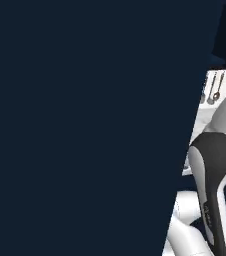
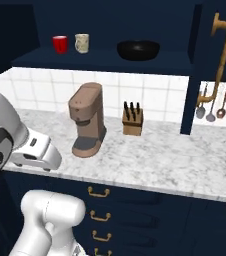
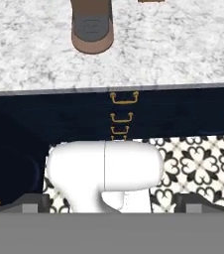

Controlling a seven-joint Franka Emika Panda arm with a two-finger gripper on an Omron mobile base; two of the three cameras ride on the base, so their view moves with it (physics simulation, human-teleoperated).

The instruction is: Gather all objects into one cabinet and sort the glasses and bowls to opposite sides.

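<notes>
The navy wall cabinet's shelf (image 2: pixel 105 62) stands open above the counter. On it, from left to right, are a small red cup (image 2: pixel 60 44), a cream mug (image 2: pixel 82 43) with a handle, and a wide black bowl (image 2: pixel 138 49) set well apart to their right. In the hand view my gripper (image 3: pixel 112 206) is open with nothing between its dark fingertips (image 3: pixel 32 203). It hangs low in front of the counter edge, looking at the base drawers and far from the shelf. A tall navy cabinet door (image 1: pixel 85 125) covers most of the left base view.
A brown coffee machine (image 2: pixel 87 120) and a knife block (image 2: pixel 133 120) stand on the marble counter (image 2: pixel 175 160). Utensils (image 2: pixel 212 105) hang at the right beside a door with a long gold handle (image 2: pixel 222 50). Navy drawers with gold pulls (image 3: pixel 123 97) sit below, over patterned floor (image 3: pixel 198 158).
</notes>
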